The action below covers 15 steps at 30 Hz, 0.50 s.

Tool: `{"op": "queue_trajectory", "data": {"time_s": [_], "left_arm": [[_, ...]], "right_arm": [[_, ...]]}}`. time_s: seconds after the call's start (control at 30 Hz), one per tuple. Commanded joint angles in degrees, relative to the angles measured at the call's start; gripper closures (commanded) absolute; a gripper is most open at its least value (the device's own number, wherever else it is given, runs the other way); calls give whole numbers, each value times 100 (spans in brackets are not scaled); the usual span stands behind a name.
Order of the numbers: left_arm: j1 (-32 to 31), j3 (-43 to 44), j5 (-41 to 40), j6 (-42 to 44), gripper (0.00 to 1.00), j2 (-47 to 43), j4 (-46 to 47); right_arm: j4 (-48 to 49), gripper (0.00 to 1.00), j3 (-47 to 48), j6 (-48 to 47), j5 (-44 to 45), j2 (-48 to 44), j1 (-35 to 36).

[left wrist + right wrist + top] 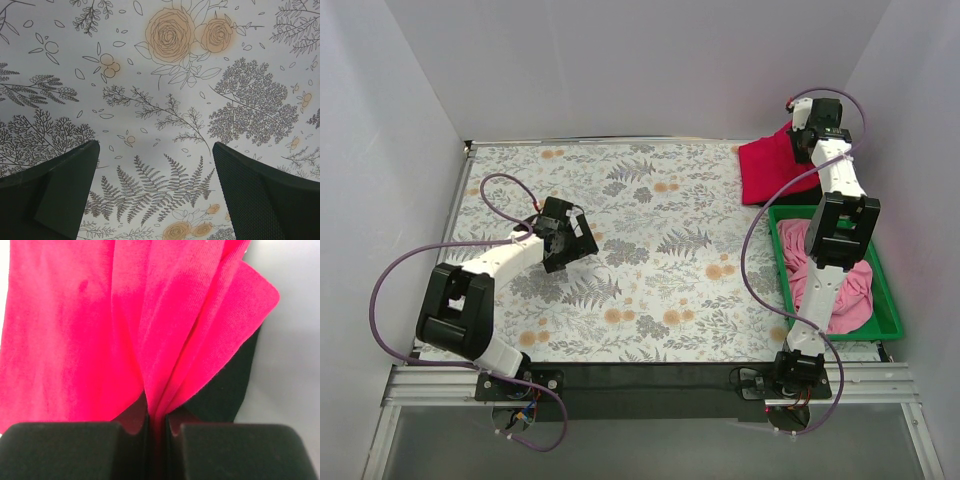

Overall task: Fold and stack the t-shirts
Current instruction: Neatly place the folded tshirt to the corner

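The crimson t-shirt (pixel 772 165) lies at the far right corner of the surface, on the floral tablecloth (pixel 650 250), just beyond the green bin (pixel 840 336). It is a plain, soft, vivid red cloth, roughly folded into a compact patch. The right pincer (pixel 802 138) reaches over its far edge. In the right wrist view this pincer (pixel 156 420) is clenched on a bunched pleat of the red cloth, and from the pinch several deep folds fan upward while the rest spreads flat to the left. A black t-shirt (pixel 230 385) shows under the red one's right edge, as a dark strip against the pale wall.

Pink t-shirts (pixel 855 290) sit crumpled in a loose heap inside the bin, at the near right, partly hidden by the right arm.

The left pincer (pixel 575 240) hangs over the left middle of the tablecloth, well apart from every shirt. Its jaws stand wide, released, with only the printed ferns and orange roses between them.
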Motion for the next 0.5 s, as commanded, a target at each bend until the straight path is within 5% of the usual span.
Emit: {"op": "queue_trajectory", "data": {"time_s": [0.0, 0.47], "left_arm": [[20, 234, 54, 29, 11, 78, -85], [20, 296, 54, 73, 12, 157, -199]], "right_arm": [[512, 96, 197, -233, 313, -190, -115], [1311, 95, -313, -348, 1183, -75, -273]]}}
